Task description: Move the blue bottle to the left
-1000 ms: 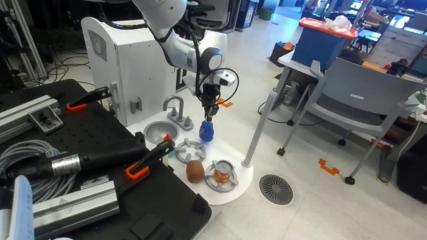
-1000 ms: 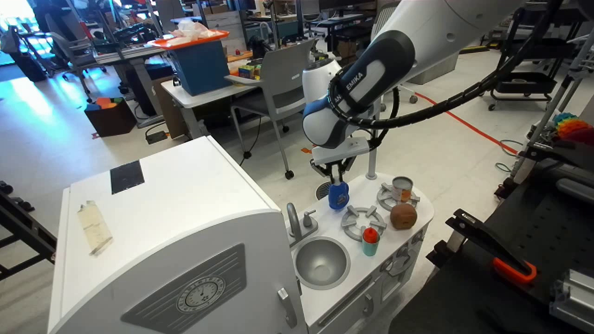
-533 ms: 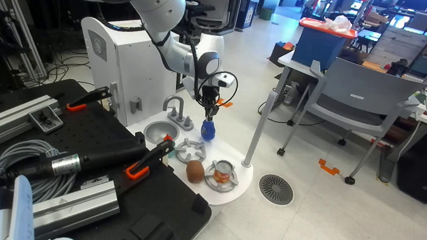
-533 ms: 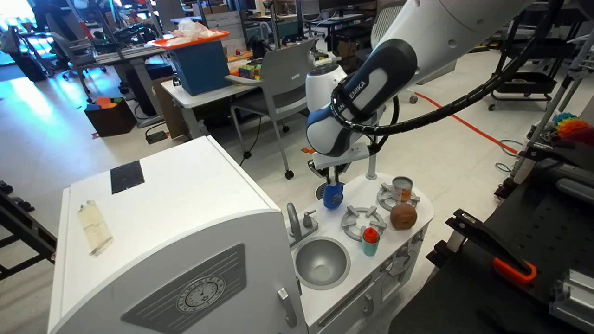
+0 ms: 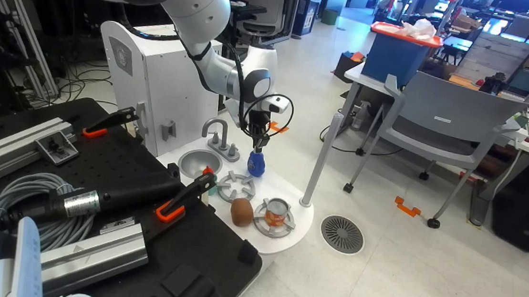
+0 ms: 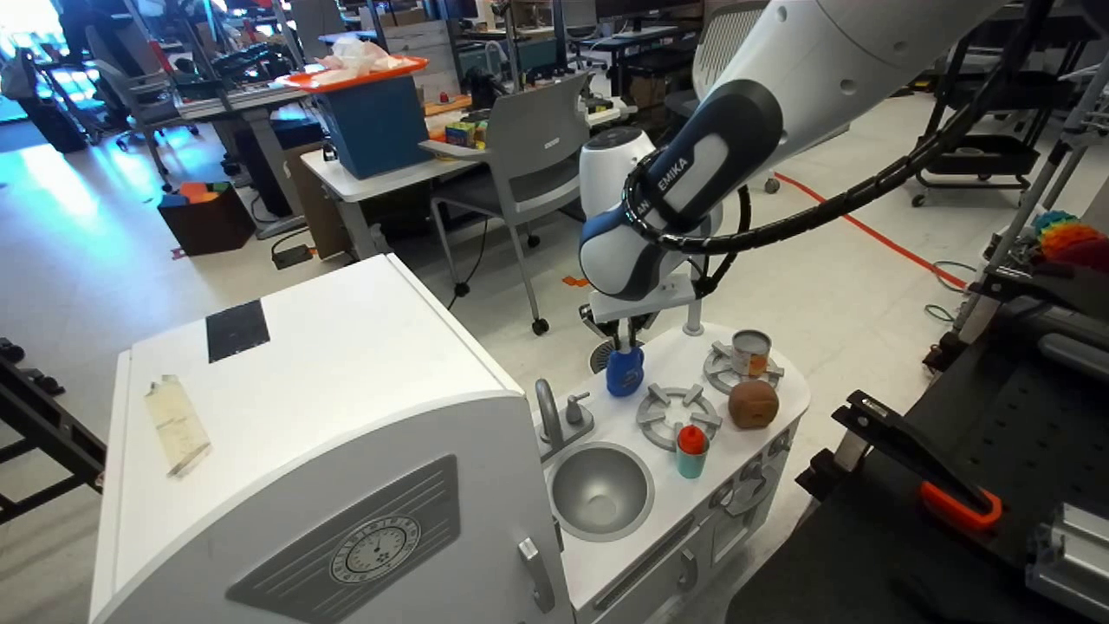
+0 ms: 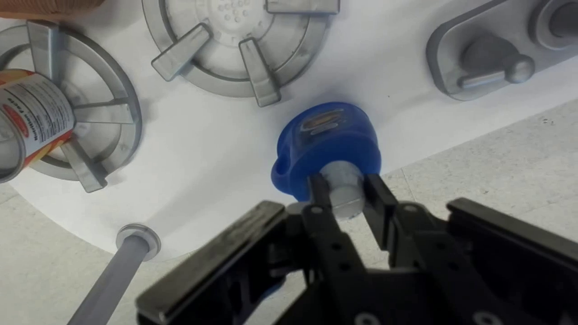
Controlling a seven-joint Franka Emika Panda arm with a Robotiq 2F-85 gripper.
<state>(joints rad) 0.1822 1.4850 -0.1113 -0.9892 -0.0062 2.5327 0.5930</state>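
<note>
Bottle (image 7: 327, 144) is roughly upright near the edge of the worktop (image 7: 189, 135), just beside a burner (image 7: 254, 58) and close to the faucet (image 5: 223, 138), its pale cap (image 7: 345, 185) clamped between the jaws. Whether its base touches the worktop is hard to tell. A can (image 7: 38, 113) sits on another burner (image 7: 104, 113).
</note>
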